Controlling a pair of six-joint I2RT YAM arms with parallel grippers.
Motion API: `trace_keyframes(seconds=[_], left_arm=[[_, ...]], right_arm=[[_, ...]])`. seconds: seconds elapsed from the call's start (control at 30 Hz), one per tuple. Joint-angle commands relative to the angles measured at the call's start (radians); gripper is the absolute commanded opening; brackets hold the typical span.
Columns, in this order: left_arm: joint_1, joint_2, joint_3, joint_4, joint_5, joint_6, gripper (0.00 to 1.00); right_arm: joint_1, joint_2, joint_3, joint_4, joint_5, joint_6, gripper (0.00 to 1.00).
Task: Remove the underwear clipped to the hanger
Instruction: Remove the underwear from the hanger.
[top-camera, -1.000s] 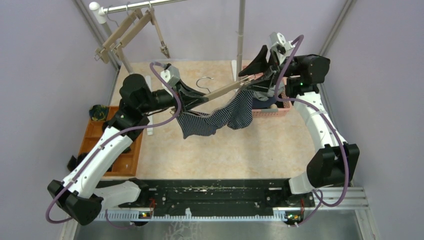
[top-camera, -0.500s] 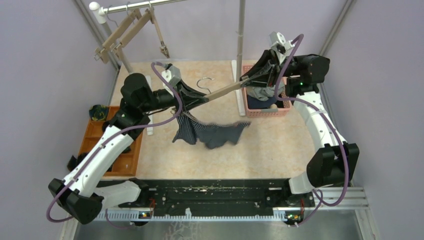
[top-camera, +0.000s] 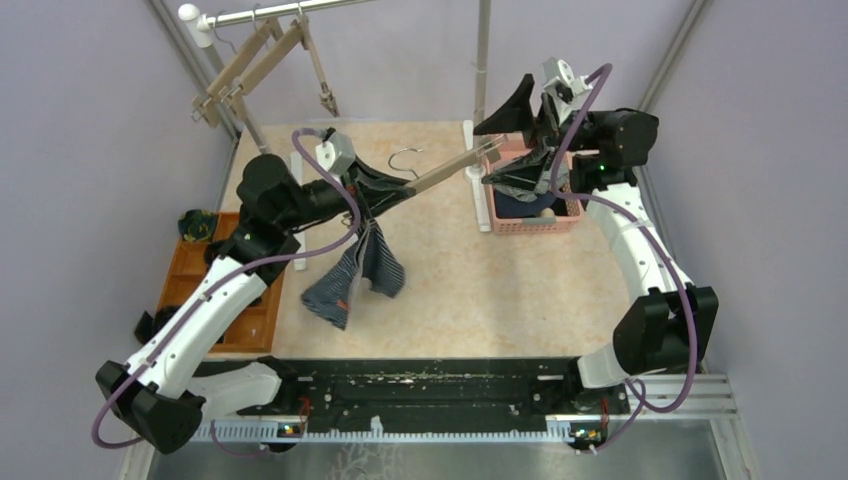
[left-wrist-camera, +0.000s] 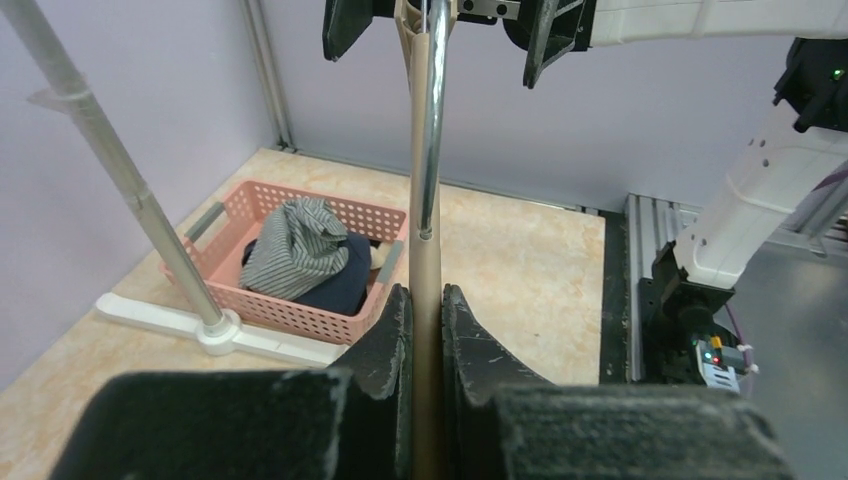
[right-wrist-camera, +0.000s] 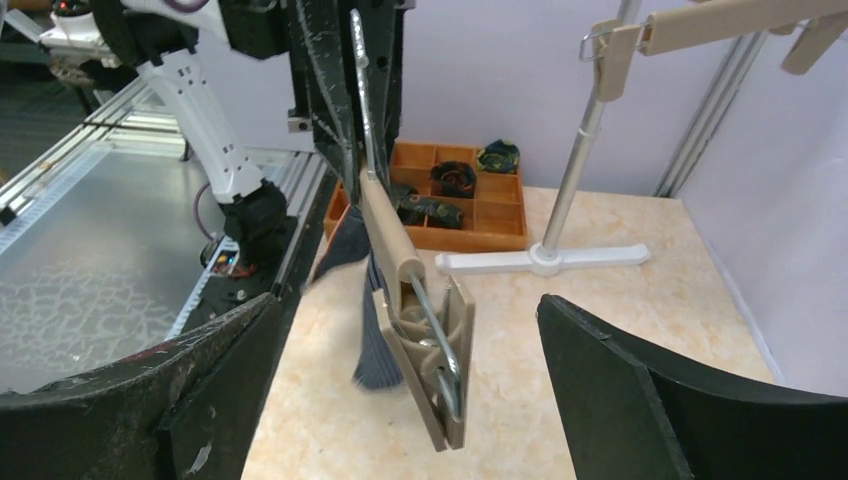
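Note:
My left gripper (top-camera: 385, 192) is shut on the bar of a wooden clip hanger (top-camera: 440, 175); the left wrist view shows the jaws clamped on the bar (left-wrist-camera: 425, 300). The dark-blue pinstriped underwear (top-camera: 355, 275) hangs limp from the hanger's left clip only and also shows in the right wrist view (right-wrist-camera: 372, 345). My right gripper (top-camera: 500, 148) is wide open around the hanger's right clip (right-wrist-camera: 432, 365), which holds nothing. The grey-white striped underwear (left-wrist-camera: 295, 250) and the navy one (left-wrist-camera: 342, 285) lie in the pink basket (top-camera: 545, 222). The black one is hidden.
An orange divided tray (top-camera: 250, 300) with small dark rolled bundles sits at the left. Empty wooden hangers (top-camera: 255, 65) hang on the metal rail at the back left. The rail's upright pole (top-camera: 482, 70) and white foot (left-wrist-camera: 215, 330) stand beside the basket.
The underwear's right end came free of the right clip and swung down and left; it now dangles from the left clip. My right gripper opened wide at the clip. The left kept hold.

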Motion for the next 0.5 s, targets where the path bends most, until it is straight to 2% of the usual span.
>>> trace_keyframes(seconds=[0.0,0.13,0.3,0.47], left_arm=[[-0.002,-0.079,-0.091,0.248,-0.092,-0.044,0.0],[-0.004,-0.104,-0.161,0.433,-0.195,-0.076,0.0],[-0.017,-0.052,-0.212,0.696,-0.222,-0.113,0.0],[-0.047,0.065,-0.186,0.904,-0.218,-0.172,0.0]], right_arm=[[-0.001,-0.002,0.017,-0.01,0.109,-0.046,0.99],[0.002,-0.009,-0.02,0.021,0.229,-0.051,0.98],[0.012,0.009,-0.06,0.12,0.42,0.012,0.83],[0.024,0.065,-0.088,0.371,0.541,0.194,0.79]])
